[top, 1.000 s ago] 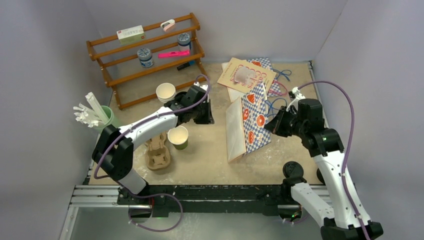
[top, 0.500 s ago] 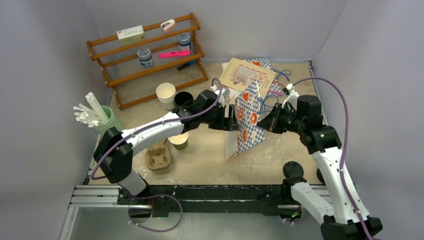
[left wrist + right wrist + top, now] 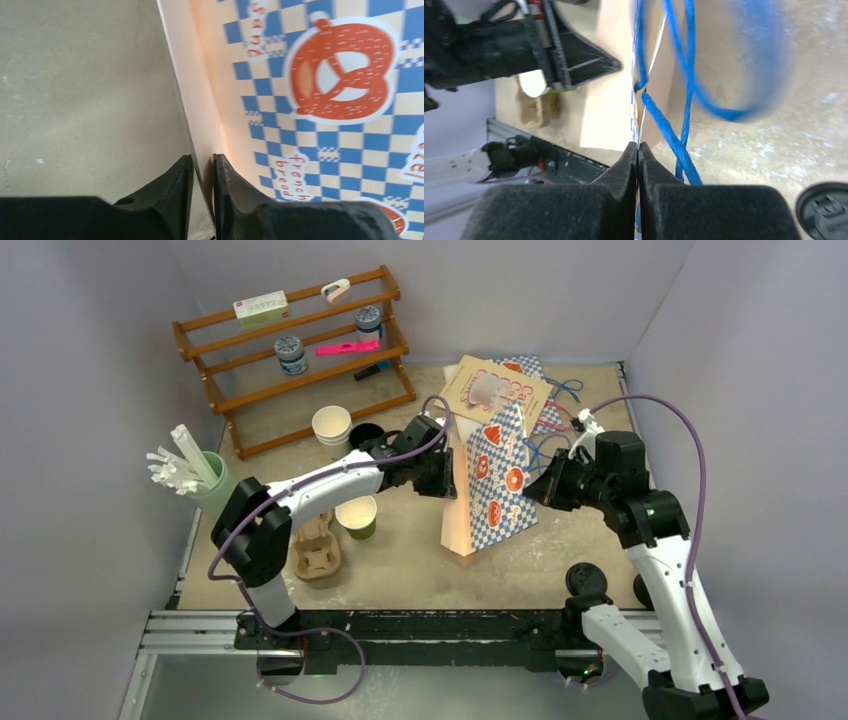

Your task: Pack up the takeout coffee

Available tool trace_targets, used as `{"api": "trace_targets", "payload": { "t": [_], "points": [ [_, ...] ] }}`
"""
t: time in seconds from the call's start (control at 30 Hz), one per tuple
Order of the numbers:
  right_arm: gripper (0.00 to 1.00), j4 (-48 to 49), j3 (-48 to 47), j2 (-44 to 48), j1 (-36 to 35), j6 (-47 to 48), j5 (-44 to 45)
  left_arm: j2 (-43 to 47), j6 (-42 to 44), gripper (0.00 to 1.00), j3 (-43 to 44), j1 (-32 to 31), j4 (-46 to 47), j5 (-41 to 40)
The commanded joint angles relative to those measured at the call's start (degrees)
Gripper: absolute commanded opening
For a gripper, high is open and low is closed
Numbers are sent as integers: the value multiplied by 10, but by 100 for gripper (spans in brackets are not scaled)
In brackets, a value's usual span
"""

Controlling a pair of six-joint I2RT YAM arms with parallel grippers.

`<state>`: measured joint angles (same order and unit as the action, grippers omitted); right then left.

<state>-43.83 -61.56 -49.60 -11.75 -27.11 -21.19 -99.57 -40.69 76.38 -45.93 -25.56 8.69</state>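
Observation:
A paper bag (image 3: 492, 490) with blue checks and orange pretzels stands upright mid-table. My left gripper (image 3: 448, 478) straddles its left wall. In the left wrist view the bag (image 3: 310, 125) fills the right side, and its edge runs between the left gripper (image 3: 202, 160) jaws, which stand a narrow gap apart. My right gripper (image 3: 535, 492) is shut on the bag's right rim, and the right gripper (image 3: 638, 147) pinches it beside the blue handle cord (image 3: 674, 135). The black cup (image 3: 366, 433) stands behind the left arm. A round black lid (image 3: 587, 580) lies at the near right.
A wooden shelf (image 3: 300, 350) with jars stands at the back left. Stacked white cups (image 3: 332, 425), a green cup (image 3: 357, 515) and a cardboard cup carrier (image 3: 315, 545) sit left of centre. A green holder with white sticks (image 3: 200, 480) is at the far left. Printed bags (image 3: 495, 390) lie at the back.
The bag is still standing upright. My left gripper swung right from the cups to the bag's left wall, opened wide, then narrowed around it. The right gripper kept its grip.

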Motion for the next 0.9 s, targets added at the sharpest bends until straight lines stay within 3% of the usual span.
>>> {"api": "trace_targets", "payload": {
  "t": [0.0,0.1,0.23,0.37,0.57,0.87],
  "points": [
    [0,-91,-23,-11,-3,2,131,45,11,19,-31,40,-27,-18],
    [6,-94,-2,-15,-3,1,154,74,10,17,-80,54,15,24],
    [37,-80,-8,-23,-3,2,136,100,16,17,-135,54,73,64],
    [47,-71,-47,-29,-3,5,81,108,10,17,-155,52,114,90],
    [49,-71,-143,-47,-3,12,14,122,16,18,-124,32,95,49],
    [38,-28,-225,-96,-4,-2,-79,128,1,18,-116,22,82,34]
  ]
}}
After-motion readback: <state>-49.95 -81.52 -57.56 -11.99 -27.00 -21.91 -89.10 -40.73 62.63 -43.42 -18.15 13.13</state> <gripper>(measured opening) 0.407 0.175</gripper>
